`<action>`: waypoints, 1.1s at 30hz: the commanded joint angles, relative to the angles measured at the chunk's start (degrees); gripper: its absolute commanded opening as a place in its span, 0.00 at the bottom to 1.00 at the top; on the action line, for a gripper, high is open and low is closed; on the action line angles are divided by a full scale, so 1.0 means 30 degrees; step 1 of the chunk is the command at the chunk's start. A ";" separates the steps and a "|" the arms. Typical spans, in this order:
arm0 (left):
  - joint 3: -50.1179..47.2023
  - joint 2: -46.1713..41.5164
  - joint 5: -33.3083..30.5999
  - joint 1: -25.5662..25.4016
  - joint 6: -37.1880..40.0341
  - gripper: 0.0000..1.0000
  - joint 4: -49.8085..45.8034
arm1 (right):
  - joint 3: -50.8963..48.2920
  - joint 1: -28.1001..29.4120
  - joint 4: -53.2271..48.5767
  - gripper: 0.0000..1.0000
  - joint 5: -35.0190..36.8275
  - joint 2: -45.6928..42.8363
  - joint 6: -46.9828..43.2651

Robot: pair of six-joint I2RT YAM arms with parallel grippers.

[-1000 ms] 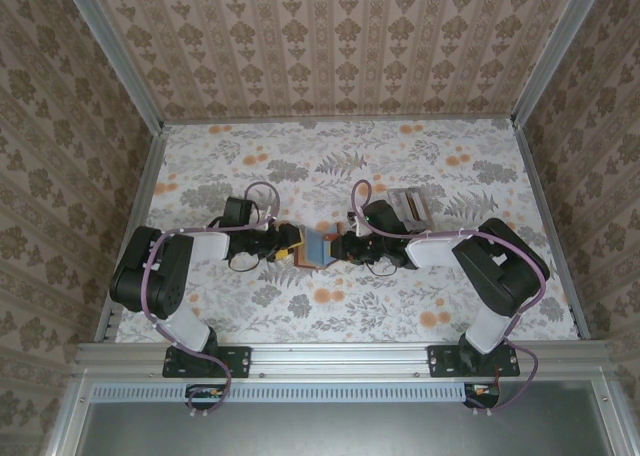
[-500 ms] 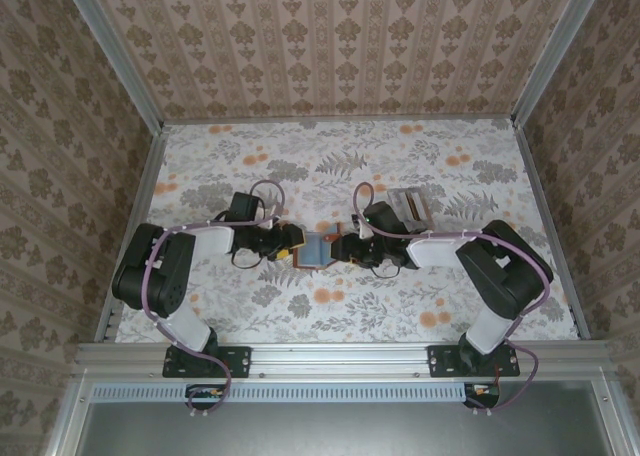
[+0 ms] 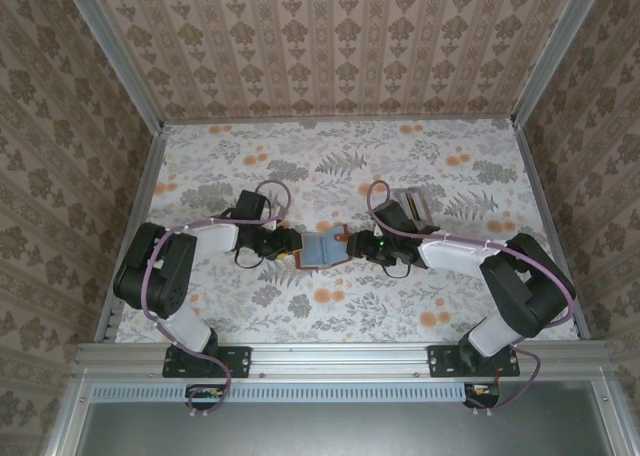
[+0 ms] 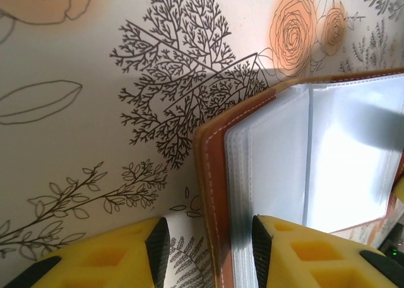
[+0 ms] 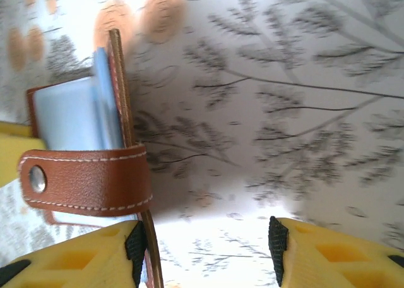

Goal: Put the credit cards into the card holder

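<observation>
The reddish-brown card holder (image 3: 322, 248) lies spread open at mid-table between both grippers, showing pale bluish sleeves. In the left wrist view its stitched cover (image 4: 213, 193) and clear sleeves run between my left gripper (image 4: 209, 247) jaws. The right pad touches the sleeves and a gap of cloth shows beside the left pad. My left gripper (image 3: 293, 244) is partly closed. My right gripper (image 3: 355, 244) (image 5: 205, 250) is open with mostly cloth between its fingers. The holder's clasp strap (image 5: 88, 177) and cover edge sit against its left finger. Pale credit cards (image 3: 410, 204) lie behind the right arm.
A floral cloth (image 3: 330, 316) covers the table. Patterned walls and metal rails (image 3: 140, 206) close in the back and both sides. Both arms stretch low across the middle, their cables looping above them.
My right gripper has drawn back to the right to the card holder's edge and its arm has swung outward. The holder and left gripper have hardly moved.
</observation>
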 commanded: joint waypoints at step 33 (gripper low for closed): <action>0.3912 0.0776 -0.5637 -0.2914 0.2194 0.52 -0.7200 | 0.6305 -0.5054 -1.0719 0.63 0.7198 -0.2246 -1.3223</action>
